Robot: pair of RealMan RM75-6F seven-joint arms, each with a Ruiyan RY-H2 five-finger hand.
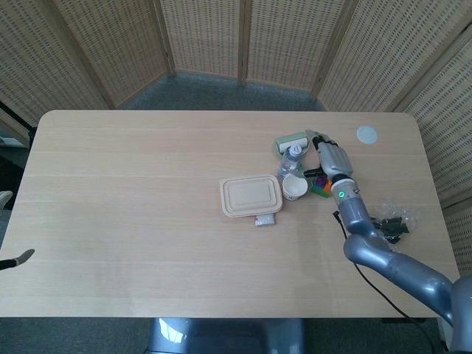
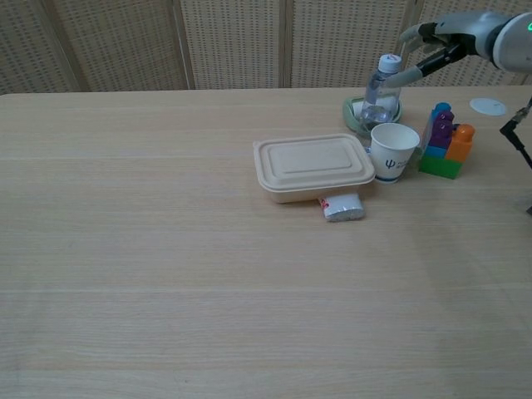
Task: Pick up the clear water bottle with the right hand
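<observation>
The clear water bottle (image 1: 290, 161) (image 2: 381, 93) with a white cap stands upright right of the table's middle, on a green holder (image 1: 292, 141). My right hand (image 1: 330, 157) (image 2: 453, 37) hovers just right of it at cap height. Its fingers are spread and point toward the bottle, and nothing is in its grasp. One fingertip (image 2: 405, 77) reaches close to the bottle's shoulder; contact cannot be made out. Only a dark sliver of my left hand (image 1: 18, 260) shows at the left edge of the head view.
A white paper cup (image 1: 294, 187) (image 2: 393, 151) stands right in front of the bottle. A tan lidded box (image 1: 251, 196) (image 2: 312, 167) and a small packet (image 2: 343, 207) lie to its left. Stacked toy blocks (image 2: 445, 143) stand below my right hand. A white disc (image 1: 366, 134) lies at the back right.
</observation>
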